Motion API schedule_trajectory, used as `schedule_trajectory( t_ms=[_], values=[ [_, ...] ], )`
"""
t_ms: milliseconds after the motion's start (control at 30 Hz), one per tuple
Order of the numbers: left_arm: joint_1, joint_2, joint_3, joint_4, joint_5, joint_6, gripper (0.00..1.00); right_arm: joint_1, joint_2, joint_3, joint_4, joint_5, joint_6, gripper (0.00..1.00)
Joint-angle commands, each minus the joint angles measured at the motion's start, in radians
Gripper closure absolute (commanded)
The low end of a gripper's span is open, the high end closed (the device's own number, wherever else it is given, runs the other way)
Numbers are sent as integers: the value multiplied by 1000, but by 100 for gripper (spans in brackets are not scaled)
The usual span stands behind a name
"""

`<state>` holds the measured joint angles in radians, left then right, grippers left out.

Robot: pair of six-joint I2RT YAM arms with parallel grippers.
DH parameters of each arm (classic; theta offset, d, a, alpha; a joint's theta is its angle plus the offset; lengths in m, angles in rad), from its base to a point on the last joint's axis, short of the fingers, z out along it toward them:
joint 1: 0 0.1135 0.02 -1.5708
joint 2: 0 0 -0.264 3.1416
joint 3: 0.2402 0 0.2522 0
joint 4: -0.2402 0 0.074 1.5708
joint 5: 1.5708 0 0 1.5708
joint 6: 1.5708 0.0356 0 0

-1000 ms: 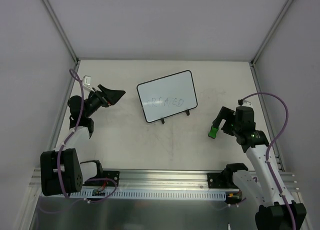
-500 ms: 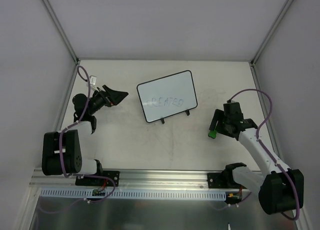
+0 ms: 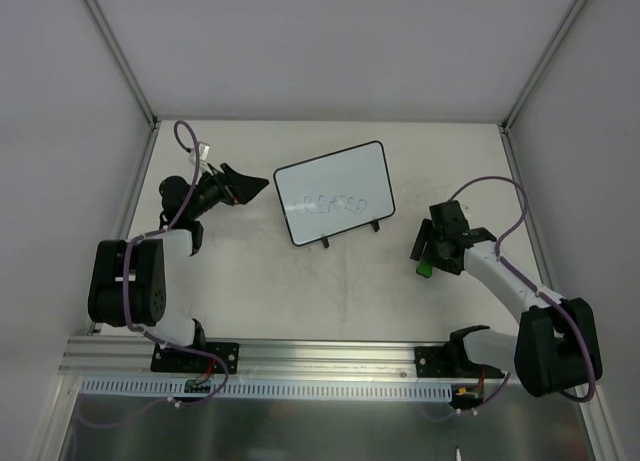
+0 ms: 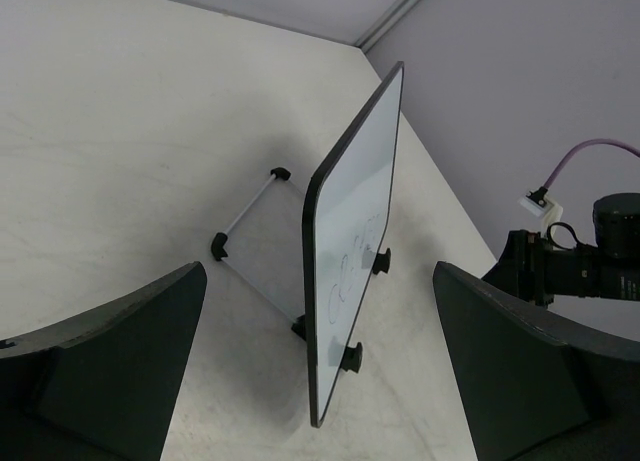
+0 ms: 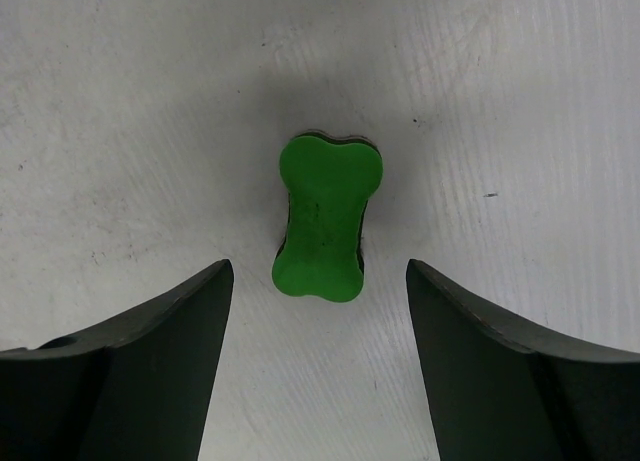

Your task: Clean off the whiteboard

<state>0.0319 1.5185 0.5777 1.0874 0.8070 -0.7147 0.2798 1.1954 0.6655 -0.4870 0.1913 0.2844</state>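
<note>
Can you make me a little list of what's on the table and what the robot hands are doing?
whiteboard: standing mid-table, faint grey writing on it
green eraser: bone-shaped, on the table, right of the board
left gripper: open, pointing at the board's left edge, not touching
right gripper: open, one finger on each side of the eraser, gaps showing
job: board not wiped yet

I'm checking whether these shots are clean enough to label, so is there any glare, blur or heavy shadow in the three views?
Top external: even, soft light, no glare on the whiteboard, its grey writing faint but in focus. Left wrist: the whiteboard is sharp but seen steeply edge-on, so the writing is hard to read. Right wrist: the green eraser is crisp, with a soft shadow around it.
</note>
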Motion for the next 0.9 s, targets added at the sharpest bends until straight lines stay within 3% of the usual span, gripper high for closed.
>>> schedule_trajectory(
  t_ms=[0,600,700,833,867],
  values=[
    [-6,12,31,97,3,52,1,5,38,49,39,40,38,26],
    [-7,52,5,192,9,8,1,1,190,77,82,80,58,42],
    [-9,60,7,201,12,3,1,-1,187,65,88,71,64,51],
    [-16,80,11,209,20,0,1,-2,179,43,108,59,70,73],
    [-17,88,11,210,21,-2,1,-1,185,43,108,56,70,73]
  ],
)
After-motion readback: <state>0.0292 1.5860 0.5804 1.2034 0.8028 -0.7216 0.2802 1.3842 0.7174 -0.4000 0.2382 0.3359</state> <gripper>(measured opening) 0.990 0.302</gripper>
